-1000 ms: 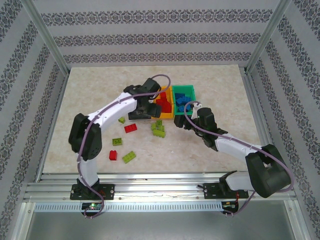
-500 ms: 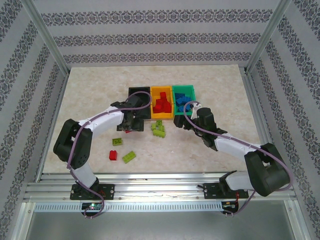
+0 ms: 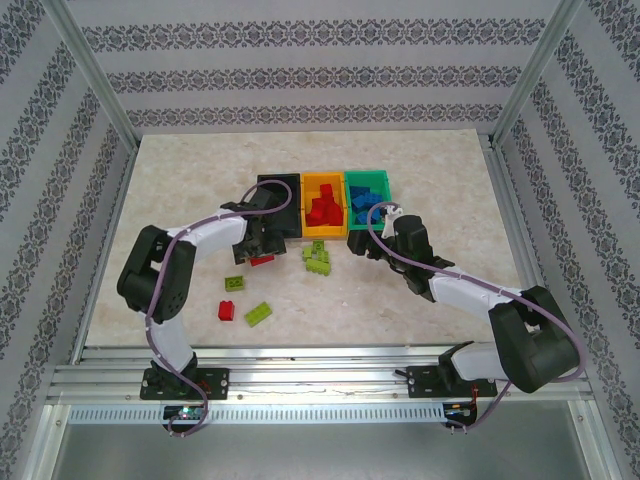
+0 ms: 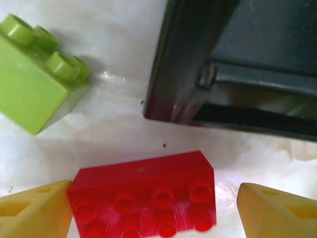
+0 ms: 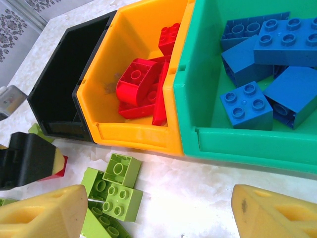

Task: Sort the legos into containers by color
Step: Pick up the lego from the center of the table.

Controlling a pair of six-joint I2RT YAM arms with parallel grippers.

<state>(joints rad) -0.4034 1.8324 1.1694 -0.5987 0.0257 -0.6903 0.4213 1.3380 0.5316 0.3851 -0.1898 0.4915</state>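
Observation:
My left gripper is low over the table, just in front of the black bin. It is open, with a red brick lying studs-up between its yellow fingertips. The right finger stands a little apart from the brick. A lime brick lies to the brick's left. My right gripper is open and holds nothing, hovering before the orange-yellow bin of red bricks and the green bin of blue bricks. A lime cluster lies by its left finger.
Loose bricks lie nearer the front left: a lime one, another lime one and a red one. The three bins stand side by side mid-table. Metal frame posts and patterned walls enclose the table.
My left arm has drawn back from over the bins and dropped to the red brick in front of the black bin. The right arm has stayed still.

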